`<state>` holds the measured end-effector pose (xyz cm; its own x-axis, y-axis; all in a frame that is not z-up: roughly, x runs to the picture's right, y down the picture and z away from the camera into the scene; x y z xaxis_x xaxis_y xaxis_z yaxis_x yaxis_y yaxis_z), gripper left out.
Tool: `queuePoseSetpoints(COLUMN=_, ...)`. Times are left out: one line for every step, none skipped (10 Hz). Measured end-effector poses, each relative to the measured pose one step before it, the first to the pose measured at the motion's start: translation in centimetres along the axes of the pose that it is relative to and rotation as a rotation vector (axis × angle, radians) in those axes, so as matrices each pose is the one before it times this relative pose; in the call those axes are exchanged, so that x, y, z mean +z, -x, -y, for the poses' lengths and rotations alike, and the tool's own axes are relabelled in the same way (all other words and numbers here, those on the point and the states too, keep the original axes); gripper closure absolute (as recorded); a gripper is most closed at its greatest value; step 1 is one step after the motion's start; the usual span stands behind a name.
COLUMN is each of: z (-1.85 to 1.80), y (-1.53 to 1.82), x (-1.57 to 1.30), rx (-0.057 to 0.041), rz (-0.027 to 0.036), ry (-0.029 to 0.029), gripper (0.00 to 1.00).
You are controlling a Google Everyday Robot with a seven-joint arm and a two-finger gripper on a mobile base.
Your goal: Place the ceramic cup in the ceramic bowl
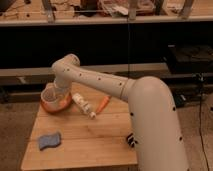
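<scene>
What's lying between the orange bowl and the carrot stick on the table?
The white bottle lies between the ceramic bowl and the orange stick, in the camera view. The gripper is over the bowl.

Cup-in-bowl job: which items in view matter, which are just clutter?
Job:
- ceramic cup, at the bowl's mouth
- ceramic bowl, table's far left corner
- gripper, down over the bowl on the cup's rim

Lying about:
- white bottle
- orange stick
- blue sponge

The pale ceramic cup (50,93) is upright inside the orange ceramic bowl (56,106), the hand (60,90) closed on its rim.
</scene>
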<state>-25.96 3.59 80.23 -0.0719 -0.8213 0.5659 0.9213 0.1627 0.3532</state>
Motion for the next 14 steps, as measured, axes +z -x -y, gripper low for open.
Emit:
queuePoseSetpoints(z=-0.049, y=-0.156, x=0.070, rx=0.00015, rz=-0.00113, ry=0.00008, gripper=1.00)
queuePoseSetpoints(z=-0.013, y=-0.098, x=0.068, rx=0.00097, rz=-0.00029, ry=-0.00014, gripper=1.00)
queuePoseSetpoints(z=0.122, y=-0.044, x=0.032, rx=-0.00083, rz=-0.00033, ry=-0.00027, gripper=1.00)
queuePoseSetpoints(z=0.088, y=0.000, x=0.102, rx=-0.00103, rz=0.00083, ry=0.00052, gripper=1.00)
queuePoseSetpoints(z=0.233, y=-0.041, x=0.117, rx=-0.00215, rz=0.00089, ry=-0.00144, gripper=1.00)
queuePoseSetpoints(z=0.079, y=-0.081, x=0.112, rx=-0.00150, rz=0.00053, ry=0.00041, gripper=1.00)
queuePoseSetpoints(z=-0.012, y=-0.094, x=0.050, rx=0.00069, rz=-0.00024, ry=0.00005, gripper=1.00)
queuePoseSetpoints(z=0.006, y=-0.055, x=0.045, rx=0.00053, rz=-0.00016, ry=0.00017, gripper=1.00)
queuePoseSetpoints(z=-0.014, y=-0.003, x=0.065, rx=-0.00026, rz=0.00101, ry=0.00052, gripper=1.00)
queuePoseSetpoints(z=0.001, y=-0.035, x=0.031, rx=0.00057, rz=-0.00012, ry=-0.00117, gripper=1.00)
queuePoseSetpoints(z=0.006, y=-0.021, x=0.111, rx=-0.00053, rz=0.00050, ry=0.00019, gripper=1.00)
queuePoseSetpoints(z=-0.009, y=-0.024, x=0.047, rx=-0.00014, rz=0.00025, ry=-0.00007, gripper=1.00)
queuePoseSetpoints(z=0.026, y=0.005, x=0.091, rx=-0.00117, rz=0.00109, ry=0.00017, gripper=1.00)
queuePoseSetpoints(z=0.012, y=-0.013, x=0.041, rx=-0.00010, rz=0.00046, ry=0.00004, gripper=1.00)
